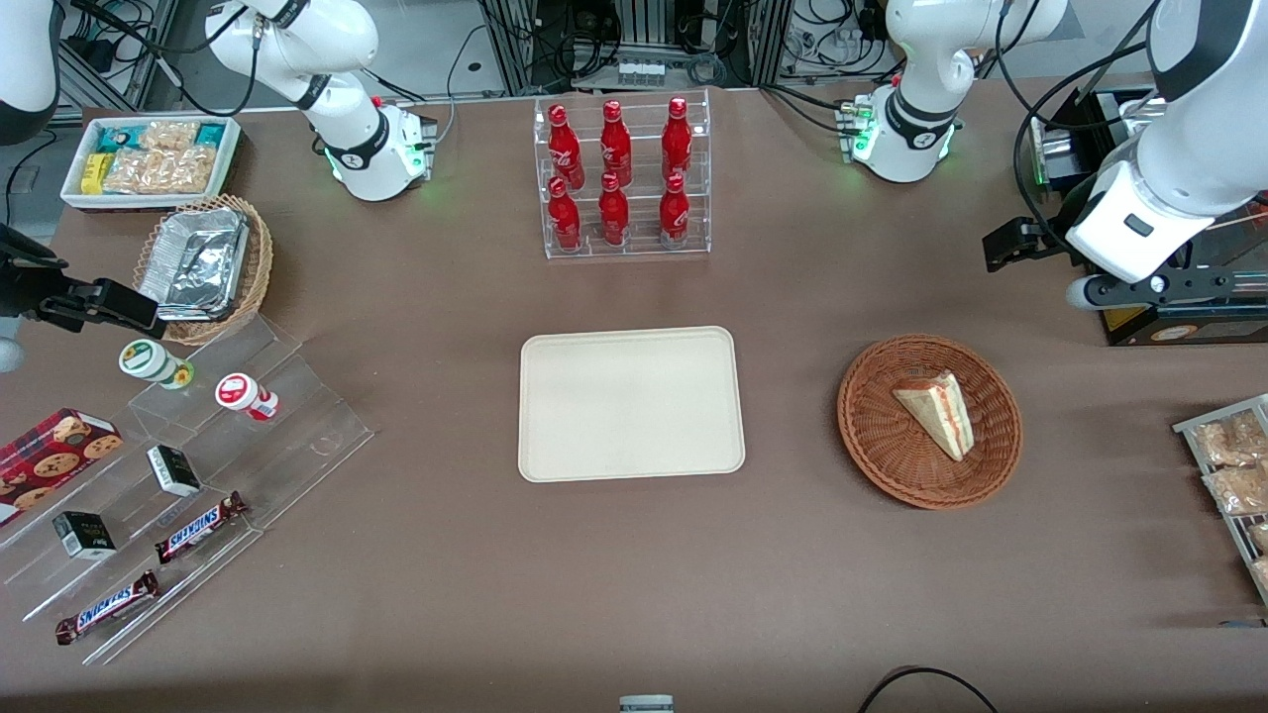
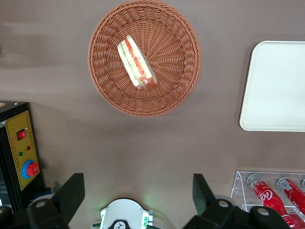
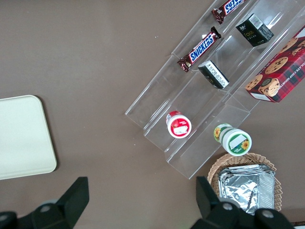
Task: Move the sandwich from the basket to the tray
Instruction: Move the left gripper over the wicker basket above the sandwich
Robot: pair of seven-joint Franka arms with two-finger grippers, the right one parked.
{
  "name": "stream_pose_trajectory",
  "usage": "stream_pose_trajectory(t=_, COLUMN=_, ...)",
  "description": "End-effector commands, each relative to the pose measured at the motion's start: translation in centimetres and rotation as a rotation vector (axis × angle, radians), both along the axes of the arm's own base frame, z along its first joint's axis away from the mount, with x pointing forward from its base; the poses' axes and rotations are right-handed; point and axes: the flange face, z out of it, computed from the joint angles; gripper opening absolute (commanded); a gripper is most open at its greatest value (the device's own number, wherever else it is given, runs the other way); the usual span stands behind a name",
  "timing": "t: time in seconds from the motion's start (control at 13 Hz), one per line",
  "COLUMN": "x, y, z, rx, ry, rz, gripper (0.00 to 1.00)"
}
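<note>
The sandwich (image 1: pixel 939 413) (image 2: pixel 137 63), a wrapped pale wedge with red, orange and green filling, lies in the round reddish-brown basket (image 1: pixel 872 436) (image 2: pixel 176 90). The cream tray (image 1: pixel 631 403) (image 2: pixel 276 86) lies flat and bare beside the basket, toward the parked arm's end. My gripper (image 1: pixel 1003 246) (image 2: pixel 138 195) hovers well above the table, farther from the front camera than the basket and not over it. It is open, its black fingers (image 2: pixel 71 191) spread wide with nothing between them.
A clear rack of red bottles (image 1: pixel 621 178) (image 2: pixel 271 195) stands farther back than the tray. A black control box (image 1: pixel 1179 317) (image 2: pixel 19 148) sits near my arm's base (image 1: pixel 901 129). Snack packets (image 1: pixel 1233 465) lie at the working arm's end. A stepped clear shelf (image 1: pixel 198 475) stands at the parked arm's end.
</note>
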Motion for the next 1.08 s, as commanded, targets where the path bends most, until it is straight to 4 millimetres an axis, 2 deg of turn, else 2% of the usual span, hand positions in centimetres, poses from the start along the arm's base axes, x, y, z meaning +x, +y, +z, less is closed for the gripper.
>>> stream_pose_trajectory(t=0.0, x=-0.6, y=0.5, z=0.7, rx=-0.01, ry=0.008, rz=-0.015, gripper=1.0)
stream_pose_trajectory(t=0.31, x=0.0, y=0.5, z=-0.9, rx=-0.009, ry=0.0, rz=-0.042, gripper=1.0)
stream_pose_trajectory(t=0.46, x=0.3, y=0.5, z=-3.2, rx=-0.012, ry=-0.002, rz=-0.066, gripper=1.0)
stream_pose_trajectory(t=1.0, x=1.4, y=0.8, z=-14.8, rx=-0.005, ry=-0.066, rz=-0.067, gripper=1.0)
